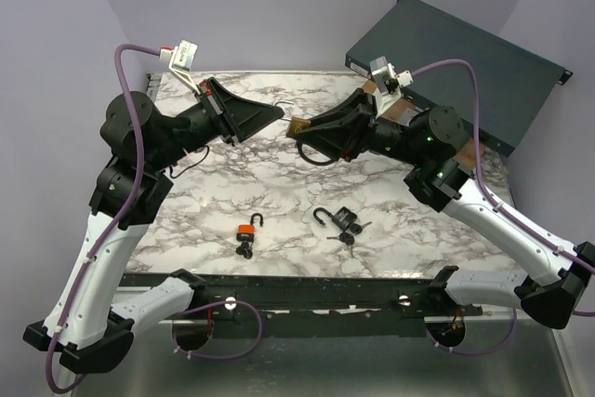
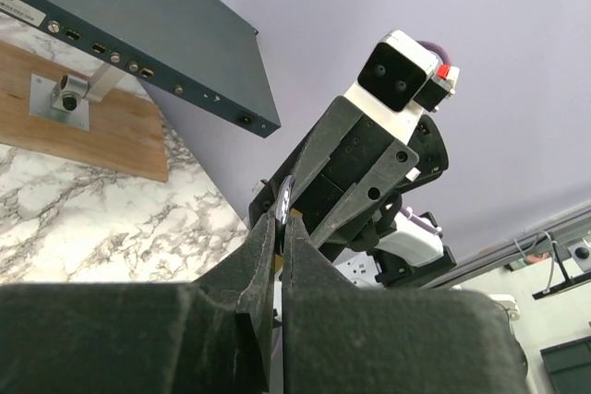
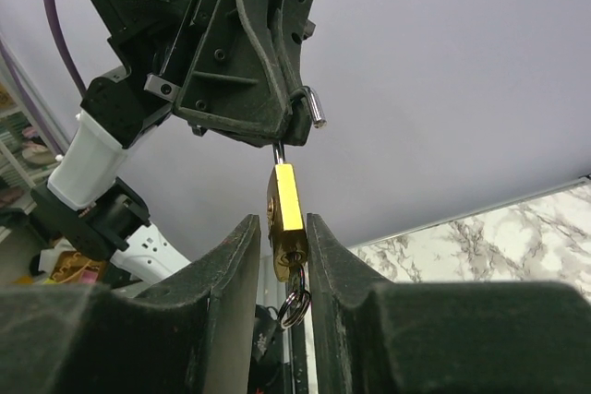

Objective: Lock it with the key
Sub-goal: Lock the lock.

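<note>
1. The marble-patterned bench (image 1: 279, 183) carries all loose items. A dark rack-style enclosure (image 1: 465, 58) lies at its far right corner, partly on a wooden board (image 2: 102, 131).

2. The left arm (image 1: 112, 239) and the right arm (image 1: 507, 225) reach inward and meet in the air above the far middle of the bench.

3. The left fingers (image 2: 254, 274) are pressed together on the shackle (image 3: 315, 106), gripping it from the side. The free end of the shackle protrudes beside them, out of the lock body.

4. The right fingers (image 3: 226, 283) are closing on the brass padlock (image 3: 284, 209), one on each flat side of the body. The padlock is held sideways between the two sets of fingers, well clear of the bench.

5. A key ring (image 3: 294, 305) is at the end of the padlock body, between the right fingers. The key is mostly hidden there; whether it is fully seated cannot be determined.

6. An orange padlock (image 1: 247, 230) lies near the front middle of the bench with its shackle open and its keys (image 1: 244, 250) touching it on the near side.

7. A black padlock (image 1: 339, 219) lies to the right of it, shackle open, with a second set of keys (image 1: 349, 238) just beside it.
</note>
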Robot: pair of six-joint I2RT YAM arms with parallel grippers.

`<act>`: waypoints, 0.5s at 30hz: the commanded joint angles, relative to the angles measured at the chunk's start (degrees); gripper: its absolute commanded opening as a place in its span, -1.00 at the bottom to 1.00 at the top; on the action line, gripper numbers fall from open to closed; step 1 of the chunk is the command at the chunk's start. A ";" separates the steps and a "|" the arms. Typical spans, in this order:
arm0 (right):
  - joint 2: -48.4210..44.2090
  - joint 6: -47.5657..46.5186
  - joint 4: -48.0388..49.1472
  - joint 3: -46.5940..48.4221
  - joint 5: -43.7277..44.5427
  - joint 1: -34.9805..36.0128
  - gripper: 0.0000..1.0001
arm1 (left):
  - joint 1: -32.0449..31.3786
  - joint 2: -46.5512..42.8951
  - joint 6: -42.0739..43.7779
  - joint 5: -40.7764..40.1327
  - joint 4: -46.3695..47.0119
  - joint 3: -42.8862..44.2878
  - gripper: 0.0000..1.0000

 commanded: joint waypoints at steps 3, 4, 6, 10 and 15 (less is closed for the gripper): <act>0.60 0.56 1.06 2.24 1.60 0.45 -0.42 | -0.26 -0.94 -0.44 -0.93 1.93 -1.14 -1.00; 0.73 0.53 0.88 2.40 1.60 0.51 -0.43 | -0.26 -0.94 -0.53 -0.87 2.04 -1.23 -1.00; 1.09 0.47 0.36 2.77 1.42 0.52 -0.49 | -0.27 -1.07 -0.53 -0.90 2.14 -1.33 -1.00; 1.23 0.26 -0.39 2.73 1.43 0.52 -0.74 | -0.31 -0.93 -0.39 -0.77 2.28 -1.24 -1.00; 0.86 -0.54 -2.56 2.98 2.22 0.85 -0.99 | -0.29 -0.42 1.67 -0.18 0.87 -0.57 -1.00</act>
